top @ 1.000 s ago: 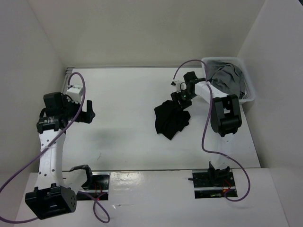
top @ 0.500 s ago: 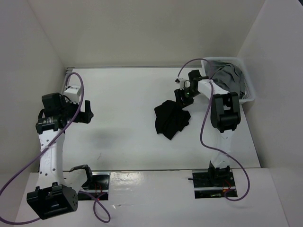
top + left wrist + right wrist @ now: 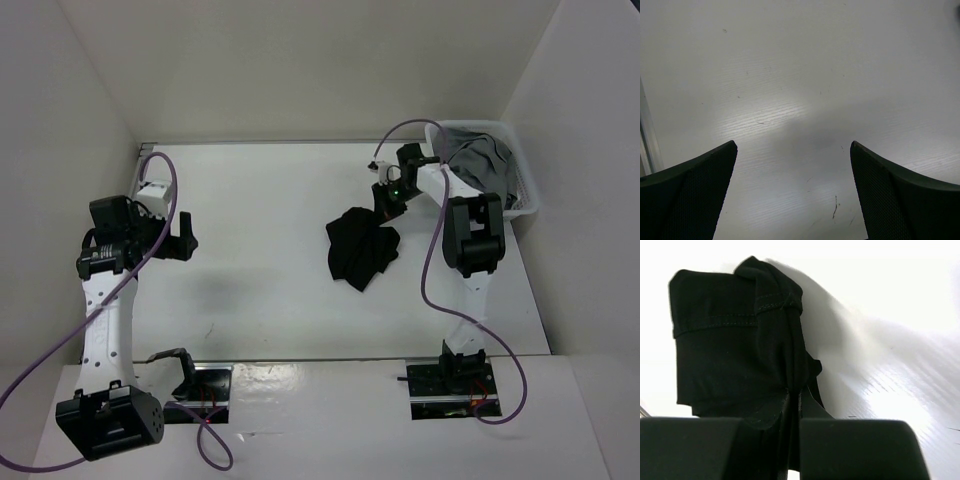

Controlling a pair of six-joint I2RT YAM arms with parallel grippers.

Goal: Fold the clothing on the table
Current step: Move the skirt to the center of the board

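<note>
From above, the black garment [image 3: 358,252] lies crumpled in a heap on the white tabletop [image 3: 270,200], right of centre; the right claw [image 3: 389,203] sits at the heap's far right corner, near the white basket [image 3: 527,205] holding a grey garment [image 3: 480,160]; the left claw [image 3: 187,235] hangs well apart on the left side, over bare surface.

From the left wrist, the jaws stand wide and released, with nothing between them; only scuffed tabletop shows below.

From the right wrist, the jaws are clenched on a thin ridge of the black cloth, which rises from between them and drapes away in loose folds; a stitched hem [image 3: 715,322] runs across the bunch.

The fabric looks light, limp and unbreakable; it will probably sag and trail from any single pinch rather than hold its shape; a hold on a hem or corner, where the doubled cloth gives more to bite, seems better than the middle; two holds, one per claw, would likely be needed to spread it flat before folding.
</note>
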